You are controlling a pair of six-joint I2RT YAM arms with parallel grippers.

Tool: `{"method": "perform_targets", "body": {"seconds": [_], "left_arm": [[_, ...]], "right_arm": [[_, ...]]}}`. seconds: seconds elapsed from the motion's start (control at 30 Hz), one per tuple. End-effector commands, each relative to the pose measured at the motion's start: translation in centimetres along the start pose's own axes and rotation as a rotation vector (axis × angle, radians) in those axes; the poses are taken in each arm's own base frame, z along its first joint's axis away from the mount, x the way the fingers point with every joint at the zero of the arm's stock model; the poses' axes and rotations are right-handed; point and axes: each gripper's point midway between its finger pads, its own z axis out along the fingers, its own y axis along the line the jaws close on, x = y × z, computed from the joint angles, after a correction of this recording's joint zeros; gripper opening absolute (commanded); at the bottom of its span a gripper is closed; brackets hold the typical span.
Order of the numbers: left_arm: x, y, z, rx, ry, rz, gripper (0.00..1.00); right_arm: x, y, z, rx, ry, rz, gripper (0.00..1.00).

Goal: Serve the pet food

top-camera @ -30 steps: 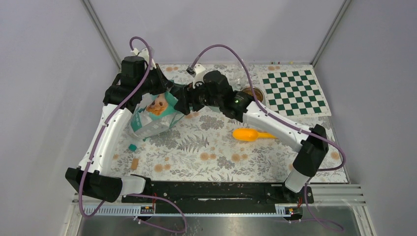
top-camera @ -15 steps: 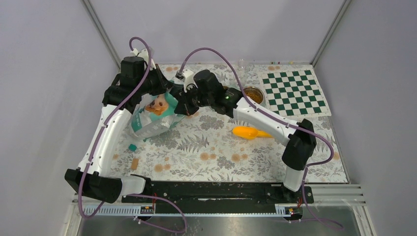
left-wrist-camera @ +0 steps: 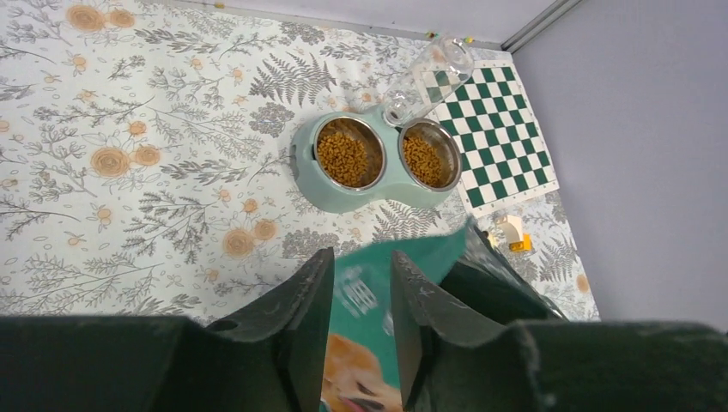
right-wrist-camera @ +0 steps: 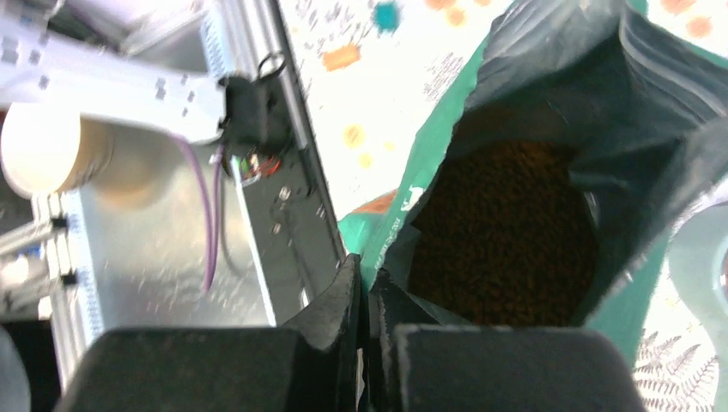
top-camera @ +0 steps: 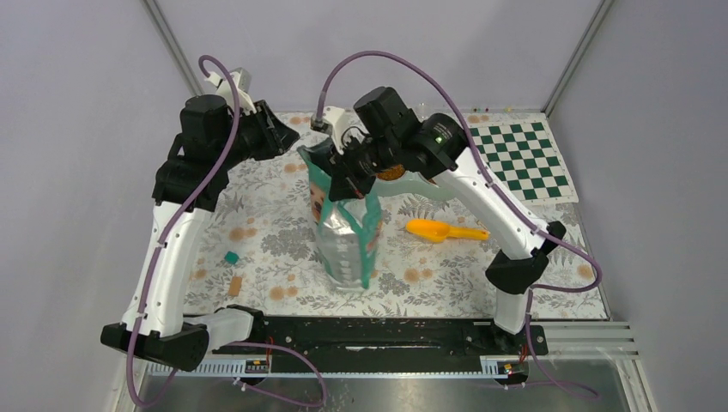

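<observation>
Over the table [top-camera: 283, 251], right claw [right-wrist-camera: 362, 273] clamps the teal bag [top-camera: 348, 232], its lettering unreadable; left claw [left-wrist-camera: 361, 255] hangs parted, empty.

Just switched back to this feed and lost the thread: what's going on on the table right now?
The right gripper is shut on the rim of the teal bag, holding it upright with kibble visible inside. The left gripper hovers off to its left, jaws apart, gripping nothing. The yellow scoop lies on the table to the bag's right. Both cups of the double bowl hold kibble.
</observation>
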Motion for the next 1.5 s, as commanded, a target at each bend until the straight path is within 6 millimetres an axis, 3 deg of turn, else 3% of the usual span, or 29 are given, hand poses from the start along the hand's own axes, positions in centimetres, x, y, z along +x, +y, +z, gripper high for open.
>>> {"method": "perform_targets", "body": {"seconds": [0.0,0.13,0.33,0.67,0.9,1.27,1.33,1.43,1.47], "left_arm": [[-1.7,-1.3,-0.8,0.063,-0.057,0.063,0.35],[-0.2,-2.3,-0.3,0.152,-0.001,0.084,0.47],[1.4,-5.4,-0.7,0.37,0.052,0.101,0.59],[4.1,-10.2,-1.2,0.622,0.13,0.222,0.71],[5.5,-11.7,0.6,0.652,0.153,0.333,0.73],[7.1,-11.9,3.6,0.547,0.238,0.442,0.46],[7.2,-11.9,3.9,0.533,0.248,0.451,0.34],[7.1,-11.7,4.2,0.51,0.25,0.452,0.01],[6.9,-11.5,4.4,0.492,0.244,0.451,0.0]], "right_arm": [[-4.7,6.9,-6.8,-0.233,-0.219,-0.271,0.0],[-2.0,6.8,-6.5,-0.251,-0.136,-0.254,0.0],[0.7,6.2,-6.8,-0.214,-0.076,-0.248,0.0],[2.8,5.8,-6.7,-0.206,-0.051,-0.264,0.0],[3.3,6.2,-7.1,-0.219,-0.051,-0.284,0.0],[3.7,6.1,-7.6,-0.204,-0.051,-0.291,0.0],[3.8,6.0,-7.8,-0.196,-0.054,-0.296,0.0],[3.8,5.9,-8.2,-0.178,-0.06,-0.307,0.0],[3.7,5.9,-8.4,-0.169,-0.065,-0.314,0.0]]}}
